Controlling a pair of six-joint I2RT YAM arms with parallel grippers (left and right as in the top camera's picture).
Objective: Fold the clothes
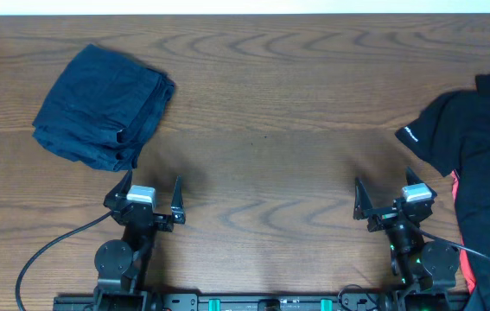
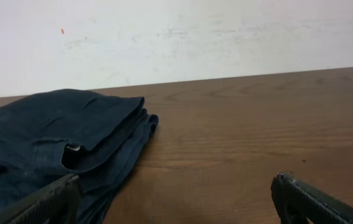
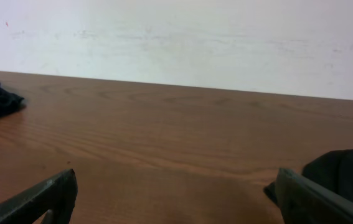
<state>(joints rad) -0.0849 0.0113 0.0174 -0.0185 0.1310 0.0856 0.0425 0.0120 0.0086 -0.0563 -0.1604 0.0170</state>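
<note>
L gripper [image 1: 149, 193]: fingers apart, empty | R gripper [image 1: 386, 195]: fingers apart, empty | navy garment [image 1: 105, 105]: folded, far left | shirt [image 1: 474, 147]: bunched, right edge | next, likely: pinch sleeve hem with R gripper, drag to centre of table [image 1: 270, 130], spread flat before folding

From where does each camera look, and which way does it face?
Overhead: above the table, looking straight down; left gripper and right gripper show.
Left wrist: low, facing the far wall; own fingers below, navy garment left.
Right wrist: likewise; own fingers, black shirt at right.
Shared: all three show the navy garment.
</note>
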